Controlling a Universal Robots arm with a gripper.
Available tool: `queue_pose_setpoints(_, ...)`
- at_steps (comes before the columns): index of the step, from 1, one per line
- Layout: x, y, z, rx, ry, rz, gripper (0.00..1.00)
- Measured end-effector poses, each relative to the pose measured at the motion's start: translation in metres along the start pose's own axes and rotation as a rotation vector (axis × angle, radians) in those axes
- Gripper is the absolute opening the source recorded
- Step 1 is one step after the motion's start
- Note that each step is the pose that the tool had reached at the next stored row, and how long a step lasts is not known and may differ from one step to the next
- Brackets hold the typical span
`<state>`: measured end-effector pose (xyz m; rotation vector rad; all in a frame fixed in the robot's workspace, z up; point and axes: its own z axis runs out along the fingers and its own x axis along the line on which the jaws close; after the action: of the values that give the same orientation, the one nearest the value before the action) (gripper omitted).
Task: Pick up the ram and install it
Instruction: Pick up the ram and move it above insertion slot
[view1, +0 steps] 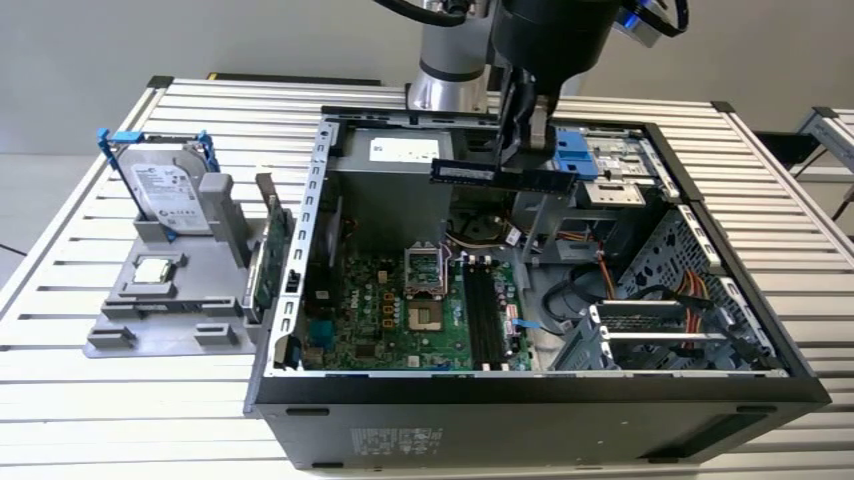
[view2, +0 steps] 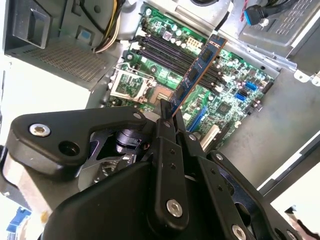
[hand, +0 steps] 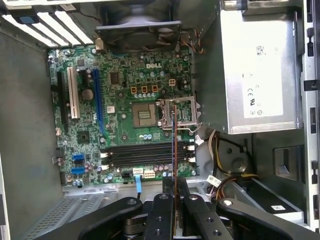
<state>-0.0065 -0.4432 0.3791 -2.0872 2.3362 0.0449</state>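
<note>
The ram (view1: 502, 177) is a slim dark stick with black chips, held level above the open computer case (view1: 534, 390), over its rear half. My gripper (view1: 518, 160) is shut on it from above. In the second wrist view the ram (view2: 197, 70) sticks out from between the black fingers of the gripper (view2: 169, 116), high over the green motherboard (view2: 225, 100). In the first wrist view the ram (hand: 173, 145) shows edge-on in the gripper (hand: 174, 192), crossing above the black memory slots (hand: 142, 154). Those slots (view1: 483, 315) lie well below the stick.
A silver hard drive (view1: 167, 190) in a blue-clipped frame stands on a grey fixture (view1: 160, 310) at the exterior view's left, beside a green expansion card (view1: 274, 255). Inside the case are the processor socket (hand: 145, 114), power supply (hand: 260, 70), fan (hand: 137, 30) and loose cables (view1: 627, 285).
</note>
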Motion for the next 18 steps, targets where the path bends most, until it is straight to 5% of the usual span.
queue_pose_setpoints(18,0.0,0.0,-0.0001,0.0019,-0.001,0.078,0.0)
